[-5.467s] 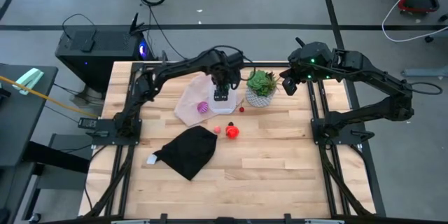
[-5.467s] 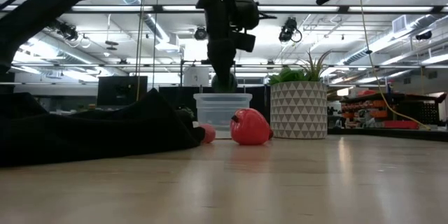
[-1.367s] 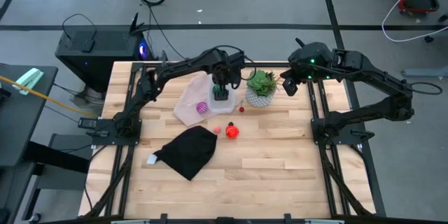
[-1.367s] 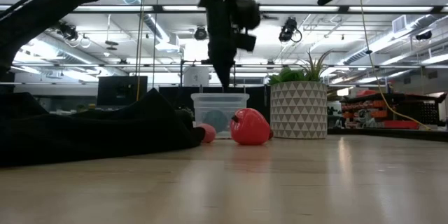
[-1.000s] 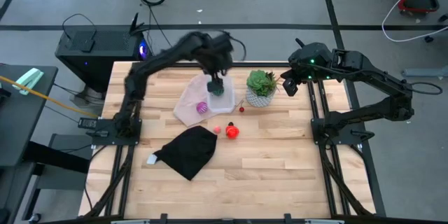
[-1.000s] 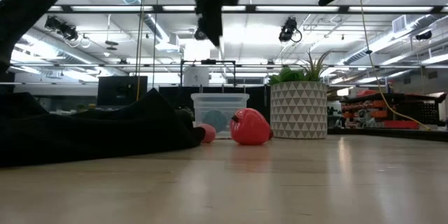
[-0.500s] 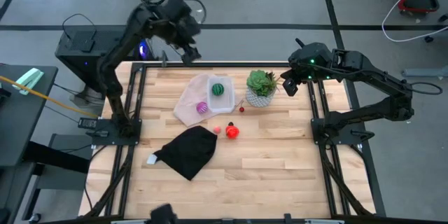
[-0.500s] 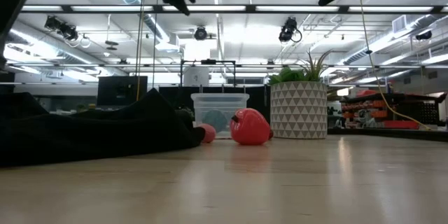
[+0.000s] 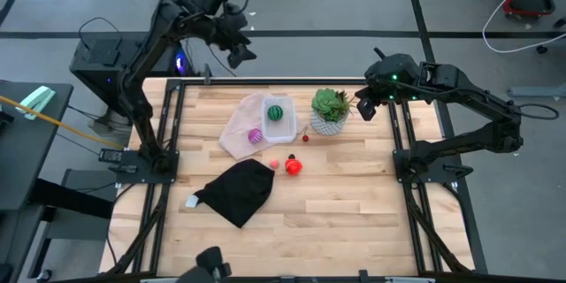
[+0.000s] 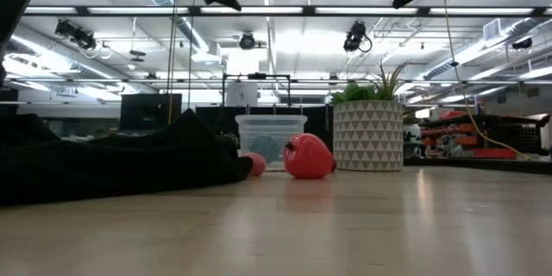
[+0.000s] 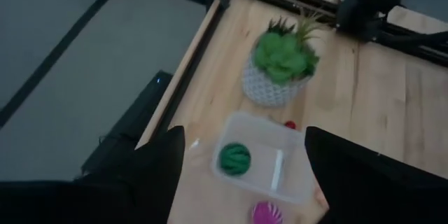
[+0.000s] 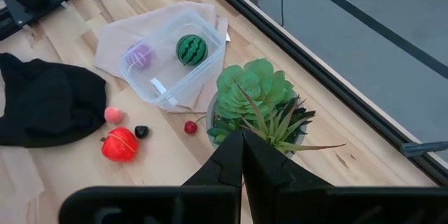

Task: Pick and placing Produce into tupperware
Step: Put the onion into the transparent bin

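Table (image 9: 354, 195) | tub (image 9: 278, 118) holds green ball (image 9: 275, 112) | left end effector (image 9: 239, 56) fingers apart, empty | right end effector (image 12: 242, 155) closed | black cloth (image 9: 237, 189) hides tabletop

A small clear rectangular tupperware (image 9: 277, 115) with rounded corners sits open and upright near the far edge of the wooden counter (image 9: 354, 203), holding a round green striped watermelon (image 9: 276, 111). A magenta-purple piece (image 9: 256, 135) lies just beside the tub on its near-left side — whether it touches the wall cannot be told. Nearer the middle of the counter lie four loose pieces: a red-orange fruit (image 9: 293, 166) with a small pink ball (image 9: 275, 164) just to its left, a tiny dark bit (image 12: 141, 131) by its far side, and a small red berry (image 9: 305, 138) close to the tub's right corner.
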Available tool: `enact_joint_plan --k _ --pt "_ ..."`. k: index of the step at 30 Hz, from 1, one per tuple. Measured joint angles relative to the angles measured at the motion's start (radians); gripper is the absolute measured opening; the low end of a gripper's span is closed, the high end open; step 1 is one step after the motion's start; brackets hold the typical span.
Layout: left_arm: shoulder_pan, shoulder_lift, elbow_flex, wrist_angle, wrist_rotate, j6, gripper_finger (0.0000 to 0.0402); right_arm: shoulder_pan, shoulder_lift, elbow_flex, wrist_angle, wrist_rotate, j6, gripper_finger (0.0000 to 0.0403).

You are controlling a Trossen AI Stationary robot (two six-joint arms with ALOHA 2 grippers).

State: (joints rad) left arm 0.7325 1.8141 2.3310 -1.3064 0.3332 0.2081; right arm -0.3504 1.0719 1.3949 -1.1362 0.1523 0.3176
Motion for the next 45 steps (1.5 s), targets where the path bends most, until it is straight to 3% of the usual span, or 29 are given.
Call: enact_joint_plan --k 9,14,20,22,29,35,41,45 --pt "-0.129 -0.027 -0.061 0.038 -0.067 -0.086 0.0243 0.0 0.0 0.0 0.0 0.012 0.005 0.0016" --pt "-0.174 -0.178 -0.223 0.432 -0.154 -0.206 0.0207 0.0 0.0 0.0 0.001 0.012 0.006 0.0016" --pt "-0.183 -0.39 -0.613 1.086 -0.184 -0.372 0.0167 0.0 0.0 0.0 0.002 0.019 0.006 0.0016" --pt "-0.183 -0.441 -0.741 1.192 -0.183 -0.397 0.0158 0.0 0.0 0.0 0.004 0.019 0.007 0.0016" --pt "-0.19 -0.602 -1.105 1.209 -0.197 -0.357 0.0135 0.0 0.0 0.0 0.007 0.019 0.028 0.0016" --pt "-0.126 -0.77 -1.318 1.196 -0.204 -0.393 0.0126 0.0 0.0 0.0 0.007 0.019 0.05 0.0016" --pt "-0.053 -0.911 -1.445 1.113 -0.192 -0.366 0.0131 0.0 0.0 0.0 0.007 0.019 0.05 0.0016" --pt "-0.051 -0.903 -1.451 0.904 -0.15 -0.214 0.014 0.0 0.0 0.0 0.008 0.019 0.05 0.0016"
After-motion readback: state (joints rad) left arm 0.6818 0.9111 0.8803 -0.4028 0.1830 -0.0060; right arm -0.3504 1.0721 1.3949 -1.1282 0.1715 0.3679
